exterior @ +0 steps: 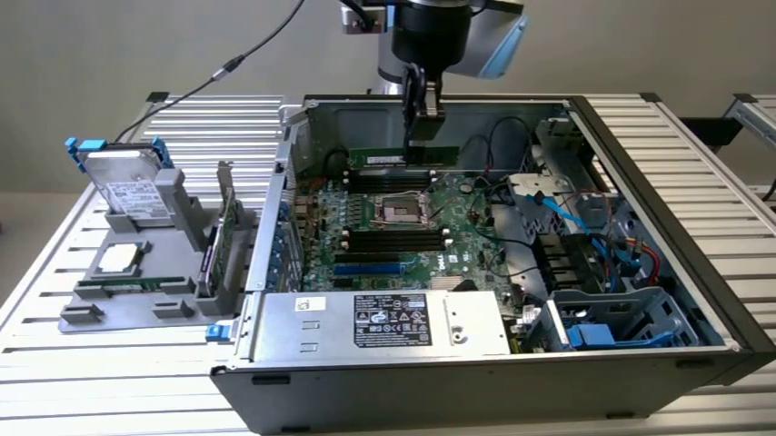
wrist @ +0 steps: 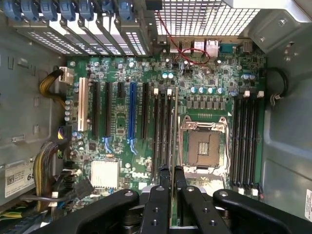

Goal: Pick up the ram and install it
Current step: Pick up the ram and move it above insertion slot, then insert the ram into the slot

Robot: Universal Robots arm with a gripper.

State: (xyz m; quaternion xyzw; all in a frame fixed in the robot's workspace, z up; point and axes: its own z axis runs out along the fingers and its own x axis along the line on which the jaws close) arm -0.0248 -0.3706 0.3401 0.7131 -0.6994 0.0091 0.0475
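You are looking at a ribbed metal tabletop [exterior: 122, 381] carrying an open computer case [exterior: 691, 209], with a plain grey wall behind. Your tool [exterior: 422, 127] is clamping the ram [exterior: 388, 157] well above the motherboard, over the slots between the CPU socket and the blue slot. In the wrist view the stick shows edge-on between the 2 fingers [wrist: 163, 190], and it is not touching a slot.

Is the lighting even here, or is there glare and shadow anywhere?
Exterior view: soft, even light, though the case is dimmer at its back wall behind the ram. Wrist view: the perforated grille glares white, while the fingers gripping the ram look dark.
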